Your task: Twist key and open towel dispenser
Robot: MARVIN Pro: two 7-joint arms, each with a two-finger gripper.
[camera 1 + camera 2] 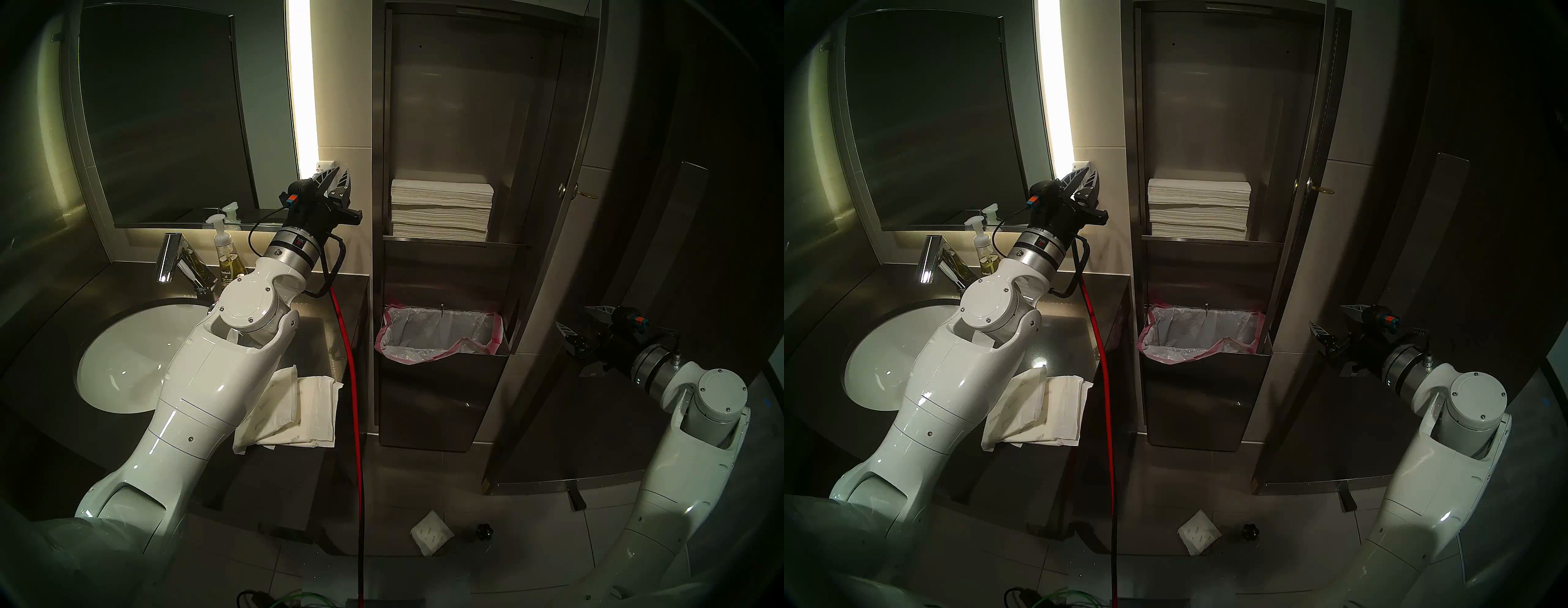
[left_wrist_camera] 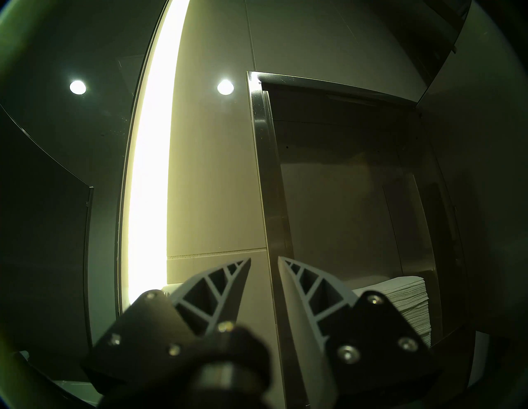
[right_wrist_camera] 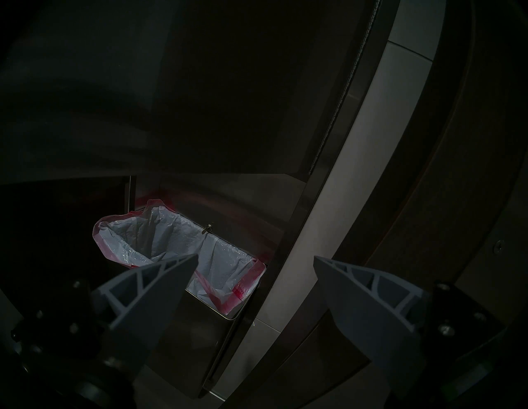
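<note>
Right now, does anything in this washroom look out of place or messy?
Yes. A white packet and a small black knob lie on the floor tiles below the open towel dispenser. Loose paper towels are strewn on the counter beside the sink.

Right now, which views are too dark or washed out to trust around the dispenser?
Head views: the light strip beside the mirror blows out, yet the towel dispenser interior and paper towels read clearly, and the key shows as a small brass glint. Left wrist: the same strip glares. Right wrist: almost black; only the bin liner and the right gripper fingers stand out.
</note>
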